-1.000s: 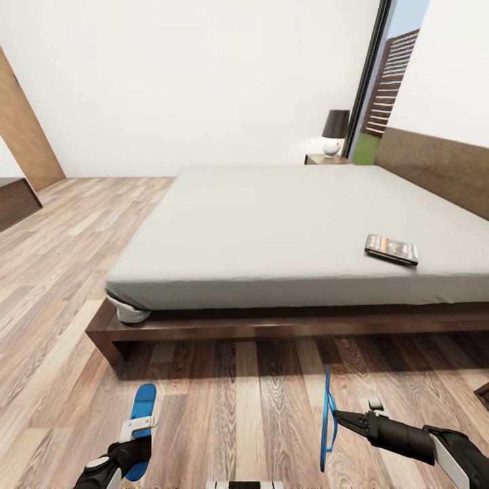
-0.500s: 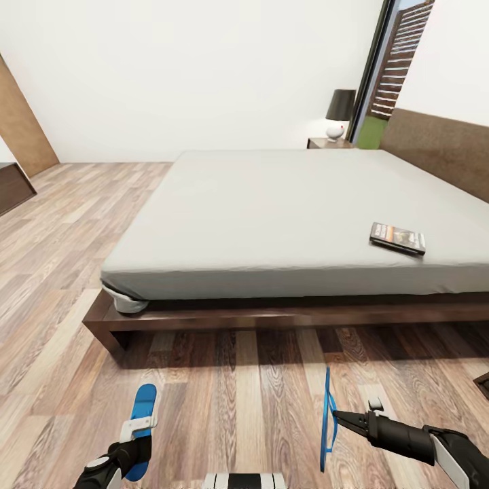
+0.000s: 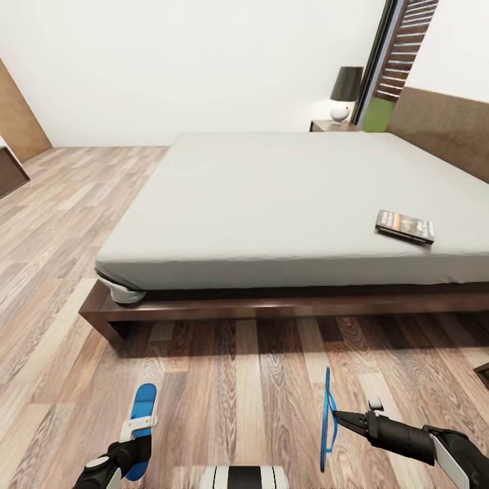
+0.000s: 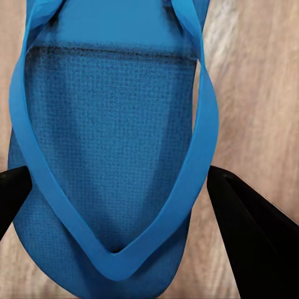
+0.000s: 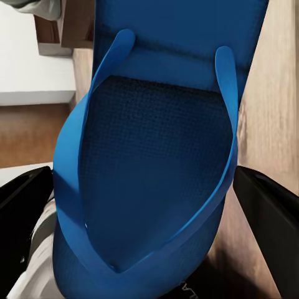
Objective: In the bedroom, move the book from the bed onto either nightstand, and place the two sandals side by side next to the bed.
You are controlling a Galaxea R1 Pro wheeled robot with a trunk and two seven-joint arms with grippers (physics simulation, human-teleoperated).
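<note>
The book (image 3: 405,226) lies flat on the light-grey mattress of the bed (image 3: 292,197), near its right side. Far behind the bed stands a nightstand (image 3: 331,125) carrying a lamp. My left gripper (image 3: 134,435) is shut on one blue sandal (image 3: 142,424), held flat above the floor; up close the sandal (image 4: 118,156) sits between the black fingers (image 4: 249,230). My right gripper (image 3: 339,416) is shut on the other sandal (image 3: 327,421), held on edge; its strap and sole (image 5: 162,143) show in the right wrist view.
Wood-plank floor (image 3: 238,380) stretches between me and the bed's dark frame (image 3: 272,309). A black-shaded lamp (image 3: 346,92) stands by the tall window (image 3: 401,47). A dark cabinet edge (image 3: 10,170) is at far left, another dark corner (image 3: 482,373) at far right.
The whole view has shifted: the bed looms larger and lower walls show, so the camera has moved closer. Both sandals stay held in the same place in the picture.
</note>
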